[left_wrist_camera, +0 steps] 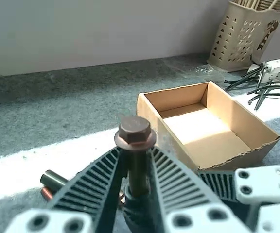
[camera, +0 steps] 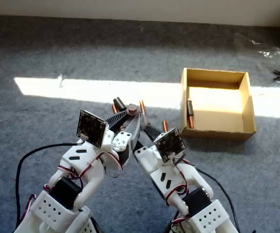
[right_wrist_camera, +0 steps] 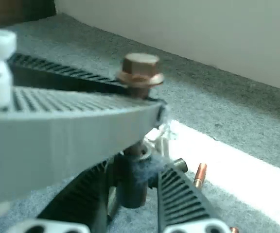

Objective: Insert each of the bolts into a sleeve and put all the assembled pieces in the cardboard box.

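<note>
From my end, the left gripper [left_wrist_camera: 136,160] is clamped tight on the brown hex-head metal bolt [left_wrist_camera: 135,132]. The bolt stands upright, head up, between the ribbed black fingers [left_wrist_camera: 94,187]. The right gripper [right_wrist_camera: 139,170] sits just underneath, pinched on the dark cylindrical sleeve [right_wrist_camera: 130,187] right below the bolt's shank; can't tell if the tip is in. They meet over the grey carpet [camera: 43,53], near the open brown cardboard box [camera: 247,104]. One dark piece [camera: 189,114] lies along the box wall nearest the grippers. Several loose copper-coloured pins [camera: 142,107] and a loose black sleeve [camera: 117,104] lie close by.
</note>
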`<action>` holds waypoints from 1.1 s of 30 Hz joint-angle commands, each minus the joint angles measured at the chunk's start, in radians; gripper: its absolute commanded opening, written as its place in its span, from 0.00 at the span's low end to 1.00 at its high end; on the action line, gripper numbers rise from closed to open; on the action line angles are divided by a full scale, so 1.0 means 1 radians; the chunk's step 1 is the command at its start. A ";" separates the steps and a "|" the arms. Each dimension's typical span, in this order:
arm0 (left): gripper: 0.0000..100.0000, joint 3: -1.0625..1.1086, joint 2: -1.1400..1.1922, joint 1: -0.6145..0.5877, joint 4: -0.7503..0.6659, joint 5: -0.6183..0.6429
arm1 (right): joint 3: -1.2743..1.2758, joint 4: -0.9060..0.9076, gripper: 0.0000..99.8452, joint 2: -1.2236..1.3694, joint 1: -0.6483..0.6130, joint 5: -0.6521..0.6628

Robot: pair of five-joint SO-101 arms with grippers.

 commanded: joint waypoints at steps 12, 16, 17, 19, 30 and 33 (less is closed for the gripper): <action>0.02 0.045 -0.182 -0.015 0.002 -0.054 | -0.074 -0.028 0.01 -0.008 0.059 -0.051; 0.09 0.056 -0.182 -0.015 0.002 -0.054 | -0.074 -0.028 0.01 -0.008 0.059 -0.051; 0.10 0.065 -0.182 -0.015 0.002 -0.054 | -0.074 -0.028 0.01 -0.008 0.059 -0.051; 0.10 0.079 -0.182 -0.015 0.002 -0.055 | -0.074 -0.028 0.01 -0.008 0.059 -0.051; 0.10 0.084 -0.189 -0.022 -0.002 -0.058 | -0.074 -0.028 0.01 -0.008 0.059 -0.051; 0.10 0.081 -0.191 -0.024 -0.002 -0.060 | -0.074 -0.028 0.01 -0.008 0.064 -0.051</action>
